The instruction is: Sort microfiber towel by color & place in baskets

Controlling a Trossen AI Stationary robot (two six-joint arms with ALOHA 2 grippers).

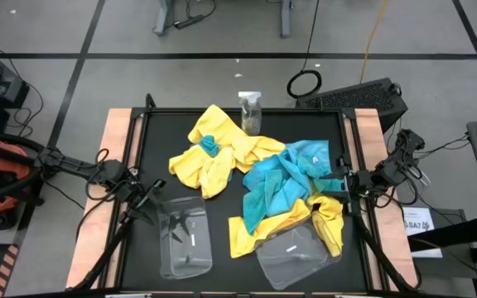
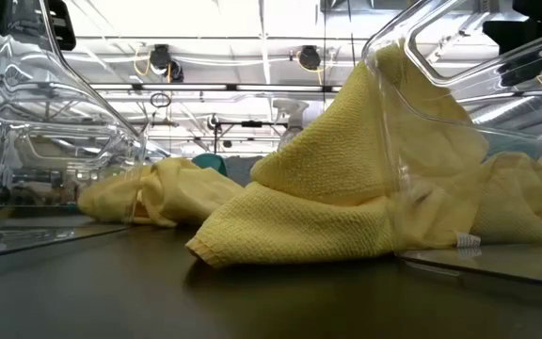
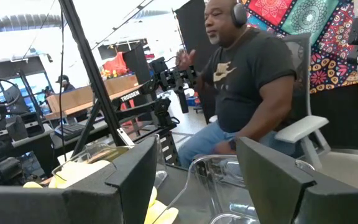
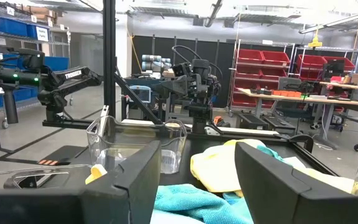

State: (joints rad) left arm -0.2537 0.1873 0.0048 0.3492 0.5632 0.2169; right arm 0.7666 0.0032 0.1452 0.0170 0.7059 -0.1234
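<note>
On the table's middle: your towel pile [image 1: 255, 178] lies loose, yellow and turquoise cloths tangled, none sorted yet.
Baskets: you have two, both clear; left basket [image 1: 185, 236] stands apart from the pile, right basket [image 1: 296, 255] rests on a yellow cloth's edge.
Handling: I judge the cloths light, limp and clingy; pinch a raised fold or free corner, or you may drag a neighbour along.
Count: several of each colour; overlaps hide the exact number.
Left gripper [image 1: 143, 199]: fingers apart, holding nothing, near the left basket.
Right gripper [image 1: 336, 180]: fingers apart, empty, at the pile's turquoise edge.
Spray bottle [image 1: 250, 112]: one, behind the pile.
</note>
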